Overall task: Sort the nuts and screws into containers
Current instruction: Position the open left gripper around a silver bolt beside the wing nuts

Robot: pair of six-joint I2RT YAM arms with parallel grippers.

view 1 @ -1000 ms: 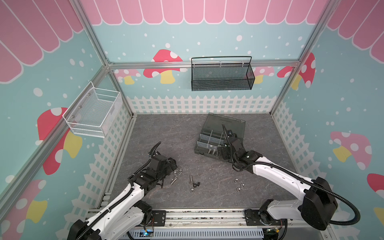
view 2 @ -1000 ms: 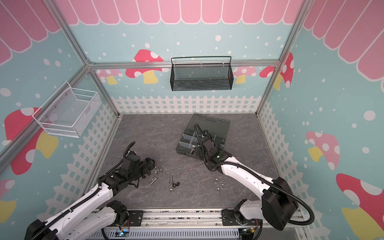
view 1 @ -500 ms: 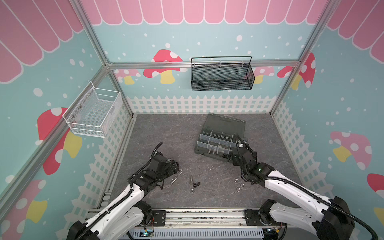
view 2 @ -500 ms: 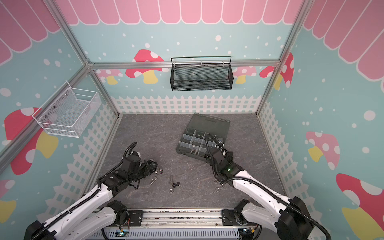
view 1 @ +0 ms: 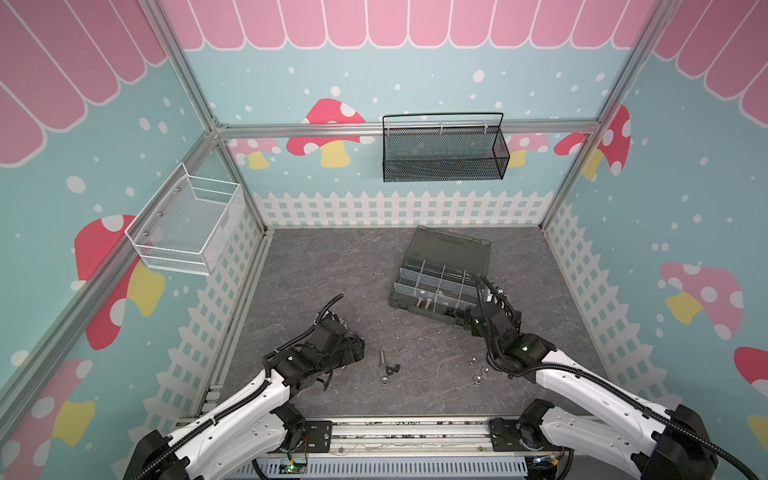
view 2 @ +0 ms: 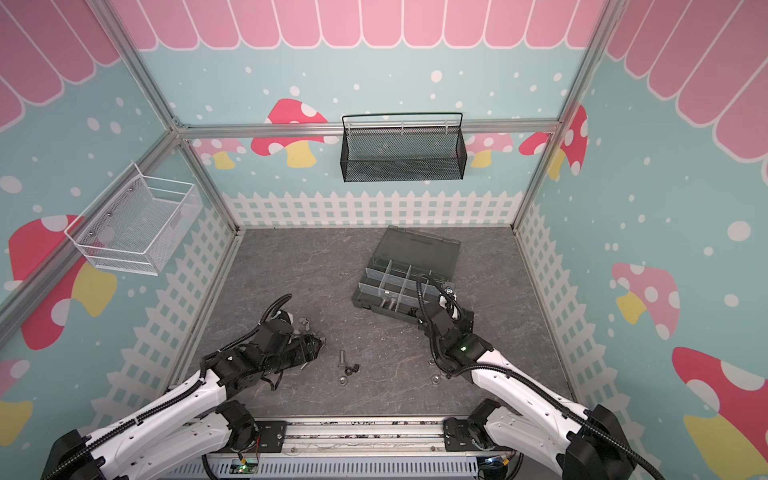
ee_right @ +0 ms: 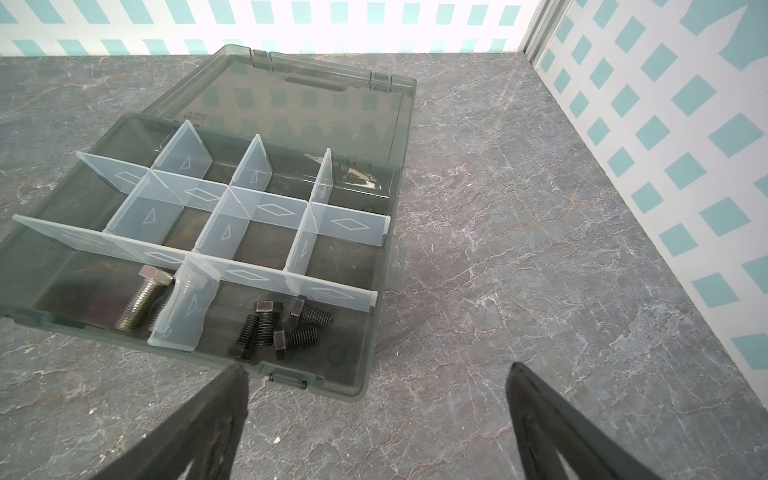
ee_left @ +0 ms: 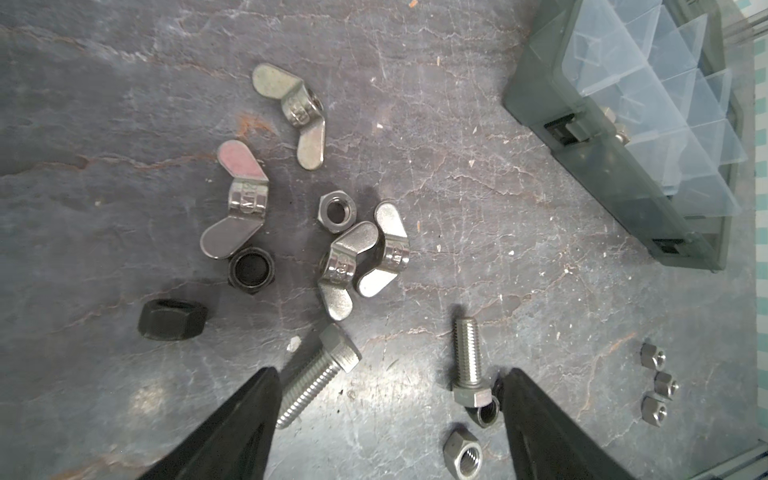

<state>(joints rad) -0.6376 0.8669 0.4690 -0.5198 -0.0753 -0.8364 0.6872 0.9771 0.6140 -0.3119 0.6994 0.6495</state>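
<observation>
The left end effector (ee_left: 390, 376) is released: its two black fingers (ee_left: 249, 415) are spread wide and grip nothing, low over the near left part of the grey tabletop (view 1: 332, 270). One silver screw (ee_left: 316, 378) lies just beside one finger. A second silver screw (ee_left: 467, 365) lies just beside the other finger, with a small dark nut (ee_left: 484, 413) touching its head and a hex nut (ee_left: 462, 457) near it. Beyond the fingertips lie four silver wing nuts (ee_left: 239, 199), two of them overlapping, with a second hex nut (ee_left: 336, 212) and two black nuts (ee_left: 251, 270) among them. Three small silver nuts (ee_left: 654, 384) sit in a short row further right, near the right arm.

The right end effector (ee_right: 376, 368) is released too, its fingers wide apart and empty, and it hovers at the near right corner of the organiser box (ee_right: 104, 332). The box lies right of the middle of the tabletop, and its smoky lid (ee_right: 311, 112) is open and lies back toward the far wall. In the box's near row, silver screws (ee_right: 143, 299) lie in one compartment, and a few black screws (ee_right: 282, 328) lie in the compartment to its right.
</observation>
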